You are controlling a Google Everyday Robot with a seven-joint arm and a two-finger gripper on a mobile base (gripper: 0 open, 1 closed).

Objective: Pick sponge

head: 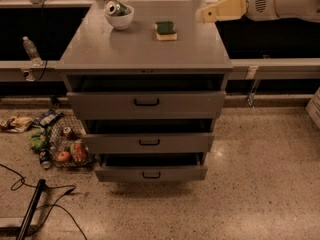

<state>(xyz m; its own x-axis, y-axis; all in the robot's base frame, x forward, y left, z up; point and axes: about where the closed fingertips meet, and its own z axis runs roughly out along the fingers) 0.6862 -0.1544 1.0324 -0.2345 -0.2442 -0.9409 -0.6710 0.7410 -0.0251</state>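
The sponge (165, 30) lies on the tabletop (145, 54), at 3 o'clock from the bowl (119, 19). The gripper (207, 14) hovers at 2 o'clock from the sponge, apart; its state cannot be told.

The sponge (165, 30) is placed on the cabinet top (145, 54) in the upper centre of the frame, right of the bowl (119, 20), in which a can (114, 7) is laid. The gripper (206, 15) is found to the sponge's right, apart from it.
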